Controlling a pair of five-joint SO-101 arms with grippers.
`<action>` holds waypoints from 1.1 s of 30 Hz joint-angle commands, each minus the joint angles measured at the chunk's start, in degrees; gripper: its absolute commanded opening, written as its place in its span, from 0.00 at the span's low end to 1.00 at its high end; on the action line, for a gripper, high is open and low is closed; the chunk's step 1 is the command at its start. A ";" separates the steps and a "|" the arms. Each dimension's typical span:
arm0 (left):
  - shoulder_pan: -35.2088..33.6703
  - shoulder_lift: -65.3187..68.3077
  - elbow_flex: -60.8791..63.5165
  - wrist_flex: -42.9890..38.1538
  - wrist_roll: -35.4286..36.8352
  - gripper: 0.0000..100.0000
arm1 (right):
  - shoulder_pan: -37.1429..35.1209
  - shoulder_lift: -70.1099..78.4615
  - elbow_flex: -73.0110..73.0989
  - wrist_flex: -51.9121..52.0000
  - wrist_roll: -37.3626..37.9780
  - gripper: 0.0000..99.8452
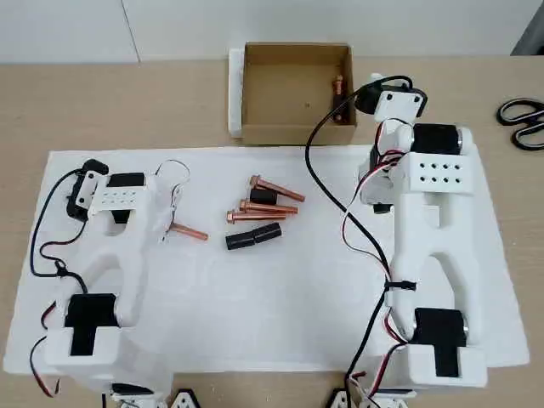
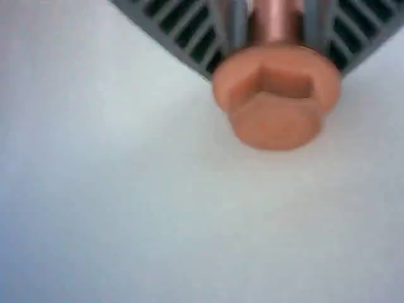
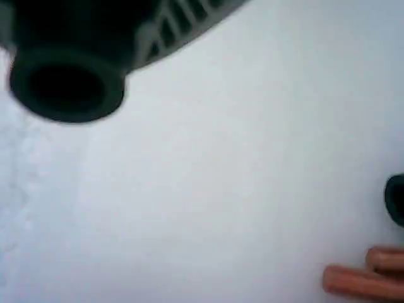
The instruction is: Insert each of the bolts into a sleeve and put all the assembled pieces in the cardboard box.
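Note:
My left gripper [image 1: 170, 223] is shut on a copper bolt [image 1: 189, 231], which sticks out over the white cloth towards the middle. The left wrist view has the bolt's hex head [image 2: 274, 95] facing the camera, its shank clamped between the fingers [image 2: 315, 19]. My right gripper [image 3: 69, 25] is shut on a black sleeve [image 3: 66, 85], held low over the cloth with its open end showing. Three loose bolts [image 1: 268, 206] and black sleeves [image 1: 252, 238] lie mid-cloth. The cardboard box [image 1: 255, 93] at the back holds one assembled piece [image 1: 338, 98].
The white cloth [image 1: 255, 306] covers most of the table. Black scissors [image 1: 523, 119] lie at the far right edge. A black cable [image 1: 319, 170] runs from the right arm across the cloth near the box. Bolts [image 3: 366, 278] lie in the right wrist view.

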 commanded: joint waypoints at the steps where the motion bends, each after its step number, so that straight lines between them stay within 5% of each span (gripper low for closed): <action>1: -0.18 -2.20 -0.31 -0.97 -0.35 0.01 | 0.13 -3.12 -0.35 -0.48 0.35 0.01; 4: -0.09 -2.55 -0.75 -0.97 -3.08 0.01 | 0.13 -3.12 -0.35 -0.66 0.35 0.01; 10: 1.76 -2.29 -9.71 8.79 -22.42 0.01 | 0.13 -3.12 -0.35 -0.66 0.44 0.01; 18: 7.38 -2.02 -17.27 26.99 -62.86 0.01 | -0.13 -3.12 -0.35 -0.66 0.44 0.01; 33: 7.21 8.44 -16.92 28.13 -64.26 0.01 | 0.04 -3.12 -0.35 -0.31 0.44 0.01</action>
